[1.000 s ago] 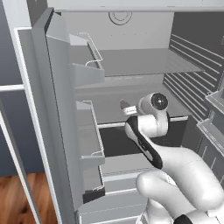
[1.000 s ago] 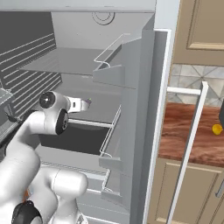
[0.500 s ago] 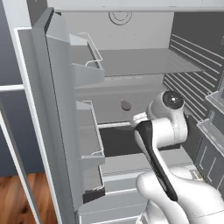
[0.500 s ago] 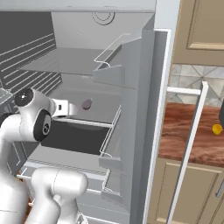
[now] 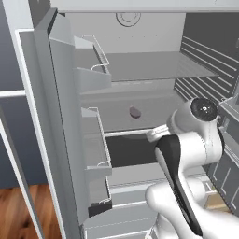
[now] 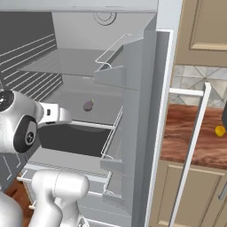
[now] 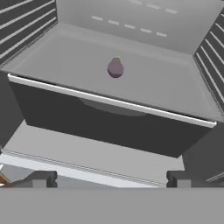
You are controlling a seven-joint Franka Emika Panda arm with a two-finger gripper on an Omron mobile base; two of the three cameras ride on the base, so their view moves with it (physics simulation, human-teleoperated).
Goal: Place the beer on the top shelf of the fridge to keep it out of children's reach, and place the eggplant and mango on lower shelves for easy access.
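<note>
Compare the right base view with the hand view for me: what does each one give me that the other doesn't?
Right base view alone: the mango out on the wooden counter beside the fridge, the bare top shelf, the wire-railed door bins and the arm.

Hand view alone: the gripper, its two fingertips wide apart and empty, back from the shelf's front edge.

Both: the eggplant lying alone on the lower shelf, apart from the gripper, above the dark drawer.
</note>
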